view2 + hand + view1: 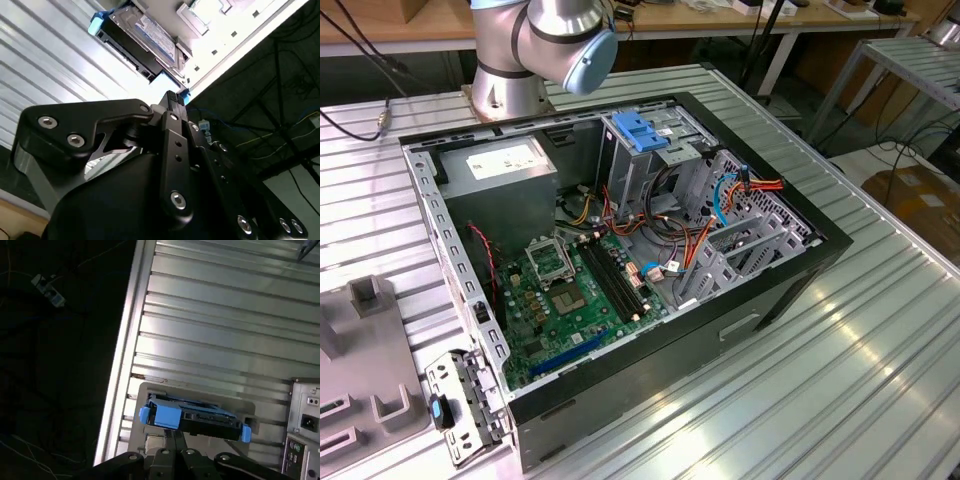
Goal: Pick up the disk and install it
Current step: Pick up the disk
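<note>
Hovering close by the disk (200, 416), the claw (175, 436) faces its blue-framed end; disk stands on its edge in a grey holder on the ribbed bench (225, 315), dead ahead of the claw. Claw is together. Step looks like the pickup: best done square-on, gripping across the blue carrier frame (167, 416), clear of the label (159, 34), no tilt.

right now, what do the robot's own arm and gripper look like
The arm is silver-grey metal with rounded cylindrical joints, one capped by a round pale blue cover. The gripper, in both wrist views, is matte black: angular linkage bars pinned with shiny silver screws.
</note>
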You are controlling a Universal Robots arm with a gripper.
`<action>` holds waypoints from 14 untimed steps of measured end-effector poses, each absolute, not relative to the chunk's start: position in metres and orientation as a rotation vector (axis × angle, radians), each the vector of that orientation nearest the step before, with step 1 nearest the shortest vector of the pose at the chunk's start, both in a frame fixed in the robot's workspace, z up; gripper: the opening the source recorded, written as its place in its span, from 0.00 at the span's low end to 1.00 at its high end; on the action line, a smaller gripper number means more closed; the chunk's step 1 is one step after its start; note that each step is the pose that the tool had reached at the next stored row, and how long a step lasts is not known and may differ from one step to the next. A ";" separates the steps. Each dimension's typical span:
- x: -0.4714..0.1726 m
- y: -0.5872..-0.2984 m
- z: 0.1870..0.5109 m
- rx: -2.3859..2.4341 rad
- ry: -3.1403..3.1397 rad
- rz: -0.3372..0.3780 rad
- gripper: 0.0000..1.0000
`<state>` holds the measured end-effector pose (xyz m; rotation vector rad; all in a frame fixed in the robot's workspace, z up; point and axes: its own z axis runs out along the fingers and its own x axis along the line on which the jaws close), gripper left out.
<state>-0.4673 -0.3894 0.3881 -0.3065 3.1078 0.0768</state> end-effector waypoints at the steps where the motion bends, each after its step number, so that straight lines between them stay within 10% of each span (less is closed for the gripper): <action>1: -0.467 -0.389 0.388 -0.383 3.101 0.077 0.11; 14: -0.467 -0.389 0.388 -0.717 3.046 0.080 0.11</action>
